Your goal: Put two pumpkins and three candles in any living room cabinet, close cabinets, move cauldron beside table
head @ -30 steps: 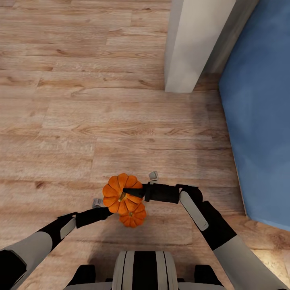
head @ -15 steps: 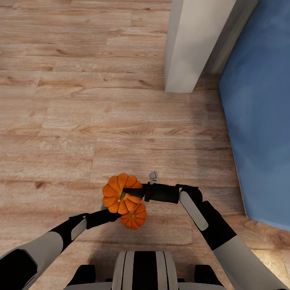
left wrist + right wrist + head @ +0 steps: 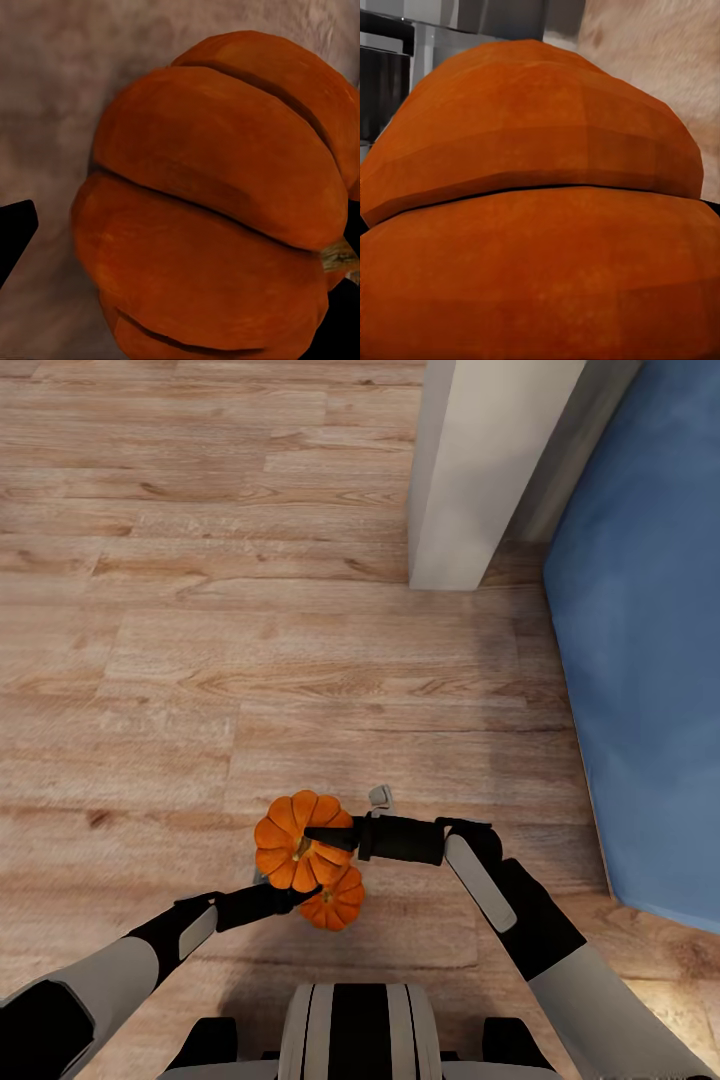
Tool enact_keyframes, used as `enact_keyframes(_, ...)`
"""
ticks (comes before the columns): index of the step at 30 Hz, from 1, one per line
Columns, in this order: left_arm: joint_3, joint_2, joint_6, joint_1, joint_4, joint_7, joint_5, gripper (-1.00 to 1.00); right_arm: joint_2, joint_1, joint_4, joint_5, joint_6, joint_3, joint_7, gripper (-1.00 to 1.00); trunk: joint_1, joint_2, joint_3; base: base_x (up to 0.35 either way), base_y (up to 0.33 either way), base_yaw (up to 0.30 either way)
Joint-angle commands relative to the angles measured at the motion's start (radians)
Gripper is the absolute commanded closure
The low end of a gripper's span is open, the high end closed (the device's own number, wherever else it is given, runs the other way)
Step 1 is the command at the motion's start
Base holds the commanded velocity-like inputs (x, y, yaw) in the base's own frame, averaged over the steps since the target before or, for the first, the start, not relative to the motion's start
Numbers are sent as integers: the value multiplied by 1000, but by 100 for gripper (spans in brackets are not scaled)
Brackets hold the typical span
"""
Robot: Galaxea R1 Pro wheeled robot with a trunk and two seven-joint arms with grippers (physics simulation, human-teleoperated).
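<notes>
From the head camera, both arms reach inward over a wood floor (image 3: 200,660), the right one carrying a pumpkin in front of the robot's trunk (image 3: 358,1030). The right gripper (image 3: 322,838) comes in from the right with its dark fingers clamped across the top of the upper pumpkin (image 3: 290,840), near its stem. The left gripper (image 3: 300,898) comes up from the lower left and has its open fingers around the lower pumpkin (image 3: 335,900), which sits just below and partly under the upper one; the two overlap in this view, and whether they touch is not clear. Only the upper pumpkin is held off the floor. A white pillar (image 3: 480,470) stands ahead to the right, and a blue sofa (image 3: 650,660) runs down the right edge. In the left wrist view, the lower pumpkin (image 3: 217,202) is very close between the fingers, ribs plain and a bit of brownish stem (image 3: 341,255) at one side; black fingers show at both edges, with blurred floor behind. In the right wrist view, the upper pumpkin (image 3: 532,225) is pressed right up to the lens, with a corner of floor (image 3: 660,52) and grey robot parts (image 3: 427,45) behind it.
</notes>
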Motion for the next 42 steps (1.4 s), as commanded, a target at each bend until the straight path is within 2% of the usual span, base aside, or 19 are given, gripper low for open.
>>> enact_keyframes(1,-5,0,-2,6,5,8,-6,-100,0,0,4,0,1,0,0,100,0,0,0,0,0,0)
enact_keyframes(6,15,1,-2,16,5,6,15,-100,2,9,-4,5,0,0,-13,100,0,0,2,0,0,-55)
enact_keyframes(9,23,1,-2,16,5,14,16,-100,1,10,-4,4,0,0,-13,100,0,0,5,0,0,-195)
enact_keyframes(15,-6,2,-2,16,5,13,7,-100,1,11,-3,3,-1,0,-13,100,0,0,12,0,0,-204)
enact_keyframes(21,-7,2,-1,16,5,11,23,-100,1,11,-3,3,-1,0,-13,100,0,0,19,0,0,-206)
enact_keyframes(22,-9,1,0,16,4,10,-8,-100,1,11,-3,3,-1,0,-13,100,0,0,20,0,0,-206)
enact_keyframes(26,-15,-1,1,16,-3,6,-10,-100,1,11,-2,3,-1,0,-13,100,0,0,25,0,0,-206)
enact_keyframes(27,-20,-2,2,16,-6,3,-10,100,2,11,-1,3,-1,0,-13,100,0,0,26,0,0,-206)
enact_keyframes(33,-63,-4,20,16,-38,-9,-9,100,2,11,-1,2,-1,0,-13,100,0,0,31,0,0,-148)
enact_keyframes(38,-68,0,21,16,-60,-28,-8,100,2,11,-1,2,-1,0,-13,100,0,0,31,0,0,-9)
enact_keyframes(42,-63,37,22,15,-61,-137,-8,100,2,11,-1,1,-1,0,-13,100,0,0,31,0,0,0)
